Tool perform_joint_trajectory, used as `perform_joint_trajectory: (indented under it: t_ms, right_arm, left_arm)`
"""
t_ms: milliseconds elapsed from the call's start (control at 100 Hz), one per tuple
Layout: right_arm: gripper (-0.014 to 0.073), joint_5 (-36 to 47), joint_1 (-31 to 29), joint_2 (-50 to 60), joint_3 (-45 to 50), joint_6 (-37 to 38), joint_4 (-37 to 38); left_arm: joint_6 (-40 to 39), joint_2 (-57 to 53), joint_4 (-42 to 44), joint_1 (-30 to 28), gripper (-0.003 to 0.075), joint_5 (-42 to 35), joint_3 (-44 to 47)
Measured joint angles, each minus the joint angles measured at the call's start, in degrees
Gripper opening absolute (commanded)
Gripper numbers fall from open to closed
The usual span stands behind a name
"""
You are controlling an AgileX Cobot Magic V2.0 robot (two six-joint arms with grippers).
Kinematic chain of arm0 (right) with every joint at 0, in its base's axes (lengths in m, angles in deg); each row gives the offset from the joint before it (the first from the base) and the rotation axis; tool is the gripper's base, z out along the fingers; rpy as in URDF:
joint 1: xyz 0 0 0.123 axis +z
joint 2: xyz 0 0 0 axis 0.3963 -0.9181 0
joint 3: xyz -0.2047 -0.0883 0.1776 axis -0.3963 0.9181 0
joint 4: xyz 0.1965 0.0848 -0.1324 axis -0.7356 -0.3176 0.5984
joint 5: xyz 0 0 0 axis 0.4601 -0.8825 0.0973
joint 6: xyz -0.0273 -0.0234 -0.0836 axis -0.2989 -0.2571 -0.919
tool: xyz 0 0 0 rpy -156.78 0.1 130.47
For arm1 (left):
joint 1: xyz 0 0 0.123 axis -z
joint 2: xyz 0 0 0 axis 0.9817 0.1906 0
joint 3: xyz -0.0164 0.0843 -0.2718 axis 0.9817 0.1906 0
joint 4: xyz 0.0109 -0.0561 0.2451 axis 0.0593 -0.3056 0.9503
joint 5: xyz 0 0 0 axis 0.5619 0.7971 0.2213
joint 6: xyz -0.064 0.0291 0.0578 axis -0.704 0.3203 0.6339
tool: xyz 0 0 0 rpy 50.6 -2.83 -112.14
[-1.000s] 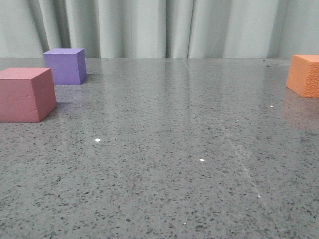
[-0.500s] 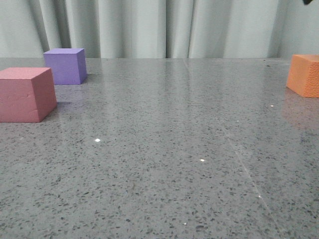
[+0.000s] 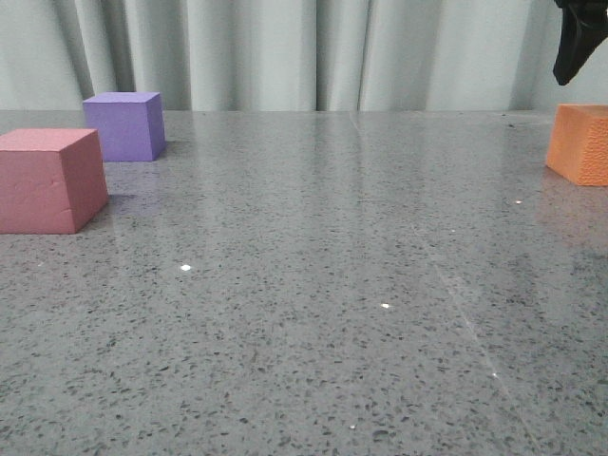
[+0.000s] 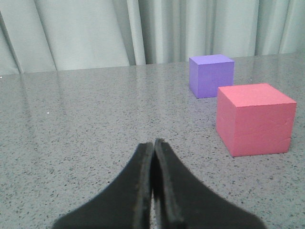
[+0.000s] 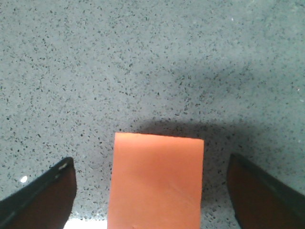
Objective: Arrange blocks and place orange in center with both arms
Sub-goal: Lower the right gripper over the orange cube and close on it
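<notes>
The orange cube (image 3: 581,142) sits at the table's right edge. My right gripper (image 3: 576,49) hangs just above it, only partly in the front view. In the right wrist view the gripper (image 5: 151,164) is open, with the orange cube (image 5: 157,181) between its two black fingers (image 5: 47,191), neither touching it. The pinkish-red cube (image 3: 49,179) sits at the left and the purple cube (image 3: 124,125) behind it. My left gripper (image 4: 153,145) is shut and empty, low over the table, with the pinkish-red cube (image 4: 255,118) and purple cube (image 4: 211,75) ahead of it to one side.
The grey speckled table (image 3: 313,285) runs back to a pale curtain (image 3: 285,52). Nothing else stands on it between the cubes.
My right gripper has come down into the front view at the top right, above the orange cube. The cubes have not moved.
</notes>
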Motion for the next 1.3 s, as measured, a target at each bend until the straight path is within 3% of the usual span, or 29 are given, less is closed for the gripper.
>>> perform_joint_trajectory:
  t_ms: [1000, 1100, 1300]
  right_arm:
    - [0.0631, -0.36, 0.0, -8.22, -0.02, 0.11, 0.02]
    - [0.056, -0.62, 0.0, -8.57, -0.12, 0.45, 0.02]
    - [0.0294, -0.81, 0.0, -8.55, -0.12, 0.68, 0.02]
  left_arm:
    - [0.0, 0.0, 0.0, 0.0, -0.0019, 0.0, 0.0]
    - [0.0, 0.0, 0.0, 0.0, -0.0019, 0.0, 0.0]
    - [0.0, 0.0, 0.0, 0.0, -0.0019, 0.0, 0.0]
